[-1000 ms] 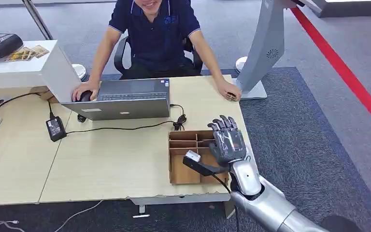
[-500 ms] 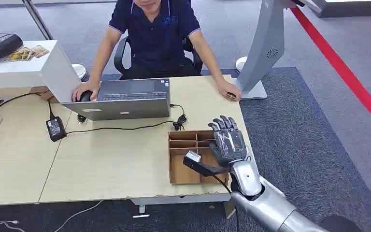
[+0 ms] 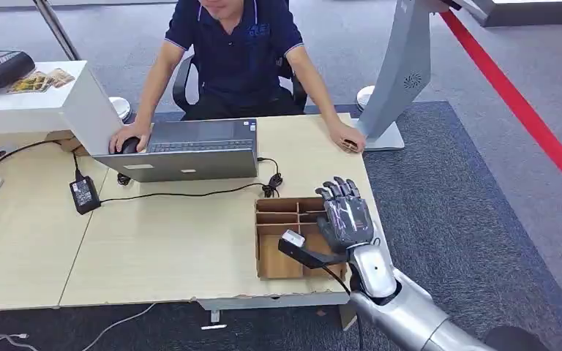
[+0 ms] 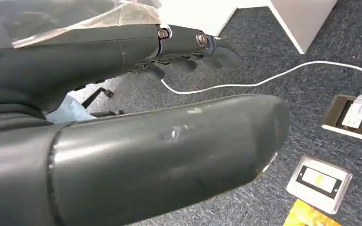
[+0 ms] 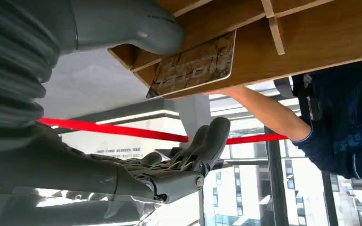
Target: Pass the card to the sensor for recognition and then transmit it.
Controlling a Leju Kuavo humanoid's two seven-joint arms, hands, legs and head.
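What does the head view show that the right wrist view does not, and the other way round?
Head view alone: the laptop, its cables.
Right wrist view alone: the card standing in the tray, near the thumb.
Both: the right hand, fingers apart, over the wooden tray, and the person.

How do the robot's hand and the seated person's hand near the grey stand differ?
The right hand is dark and mechanical, raised over the wooden tray with fingers spread; the person's hand is curled round a small brown object on the table. The robot's hand looks bulkier. Only the person's hand holds anything.
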